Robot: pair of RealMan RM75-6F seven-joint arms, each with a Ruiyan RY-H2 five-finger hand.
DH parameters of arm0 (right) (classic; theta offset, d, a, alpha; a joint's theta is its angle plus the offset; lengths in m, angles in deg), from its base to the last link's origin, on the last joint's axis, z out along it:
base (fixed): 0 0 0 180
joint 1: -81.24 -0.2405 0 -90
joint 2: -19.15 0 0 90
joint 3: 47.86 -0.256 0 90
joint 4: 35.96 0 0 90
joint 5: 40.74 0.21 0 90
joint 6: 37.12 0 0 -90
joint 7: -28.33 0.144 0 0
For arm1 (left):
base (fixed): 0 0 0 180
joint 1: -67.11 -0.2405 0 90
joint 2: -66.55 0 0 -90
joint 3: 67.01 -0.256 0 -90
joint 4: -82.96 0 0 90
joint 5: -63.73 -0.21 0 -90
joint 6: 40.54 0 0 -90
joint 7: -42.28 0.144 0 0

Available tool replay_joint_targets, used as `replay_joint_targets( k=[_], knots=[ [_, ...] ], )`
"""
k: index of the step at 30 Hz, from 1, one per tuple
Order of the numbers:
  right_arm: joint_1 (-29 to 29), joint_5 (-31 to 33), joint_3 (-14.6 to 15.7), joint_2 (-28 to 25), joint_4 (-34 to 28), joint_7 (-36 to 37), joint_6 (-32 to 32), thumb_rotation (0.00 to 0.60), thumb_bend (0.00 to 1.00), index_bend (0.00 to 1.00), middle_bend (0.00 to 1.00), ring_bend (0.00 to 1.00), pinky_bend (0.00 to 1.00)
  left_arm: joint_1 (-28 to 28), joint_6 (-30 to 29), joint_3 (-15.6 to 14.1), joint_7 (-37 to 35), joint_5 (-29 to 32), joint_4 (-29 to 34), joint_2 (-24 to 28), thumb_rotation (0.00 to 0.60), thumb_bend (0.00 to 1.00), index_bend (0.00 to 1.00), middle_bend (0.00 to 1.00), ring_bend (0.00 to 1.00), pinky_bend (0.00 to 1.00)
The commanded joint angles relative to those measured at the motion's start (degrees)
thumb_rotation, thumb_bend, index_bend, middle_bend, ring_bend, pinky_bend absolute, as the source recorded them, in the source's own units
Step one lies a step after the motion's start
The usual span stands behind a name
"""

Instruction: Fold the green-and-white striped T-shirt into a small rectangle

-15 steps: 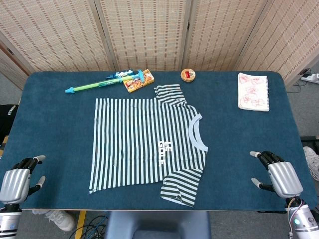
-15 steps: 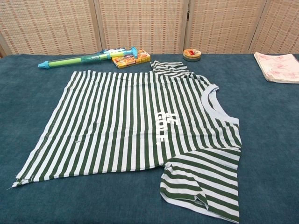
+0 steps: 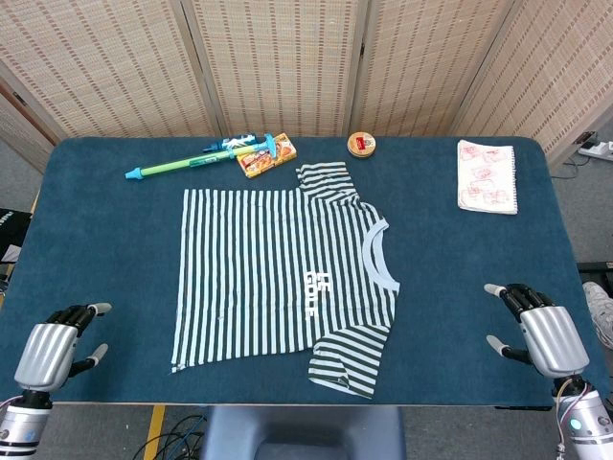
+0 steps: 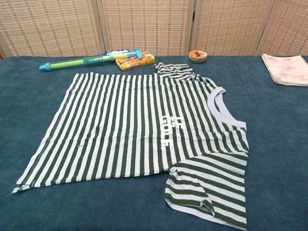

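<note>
The chest view's right edge cuts off the white spiral notepad with red drawings (image 4: 288, 69). Neither hand shows there. The label on the small round tin (image 3: 361, 144) is too small to read.

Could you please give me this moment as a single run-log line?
shirt: T-shirt flat, unfolded | left hand: open, off shirt | right hand: open, off shirt | fold: not started

One striped T-shirt (image 3: 278, 278) is counted on the surface (image 3: 105, 240). One water squirter (image 3: 196, 160), one small snack box (image 3: 265, 159), one round tin (image 3: 361, 144) and one notepad (image 3: 488, 176) are counted. Two hands are seen, left hand (image 3: 48, 350) and right hand (image 3: 546, 335).
</note>
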Motion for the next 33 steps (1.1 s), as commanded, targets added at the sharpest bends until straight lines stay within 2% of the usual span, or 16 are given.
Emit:
replay_joint_targets(
  k=[1, 6, 10, 17, 33],
  knots=[
    [0.0, 0.0, 0.0, 0.0, 0.2, 0.1, -0.1, 0.6, 0.17, 0.22, 0.32, 0.26, 0.35, 2.2, 2.2, -1.3, -1.5, -2.8, -1.1, 0.5, 0.6, 0.2, 0.35, 0.54, 0.5, 0.62],
    [0.2, 0.1, 0.1, 0.1, 0.3, 0.2, -0.2, 0.6, 0.17, 0.22, 0.34, 0.26, 0.35, 5.0, 6.3, -2.5, -0.8, -5.2, -1.3, -0.7, 0.6, 0.2, 0.38, 0.72, 0.65, 0.77],
    [0.3, 0.2, 0.2, 0.2, 0.5, 0.3, -0.4, 0.6, 0.17, 0.22, 0.34, 0.26, 0.35, 6.6, 8.7, -3.0, -0.3, -6.0, -1.7, -2.6, 0.6, 0.2, 0.39, 0.8, 0.72, 0.83],
    [0.8, 0.4, 0.6, 0.3, 0.8, 0.7, -0.5, 0.6, 0.17, 0.24, 0.35, 0.28, 0.35, 8.7, 12.5, -3.6, 1.9, -5.7, -3.3, -6.0, 0.6, 0.2, 0.4, 0.85, 0.77, 0.88],
    [1.4, 1.0, 1.0, 0.6, 1.1, 0.9, -0.4, 0.6, 0.17, 0.24, 0.36, 0.3, 0.35, 11.4, 17.8, -4.2, 4.5, -2.9, -6.2, -12.4, 0.6, 0.2, 0.41, 0.87, 0.79, 0.88]
  ],
)
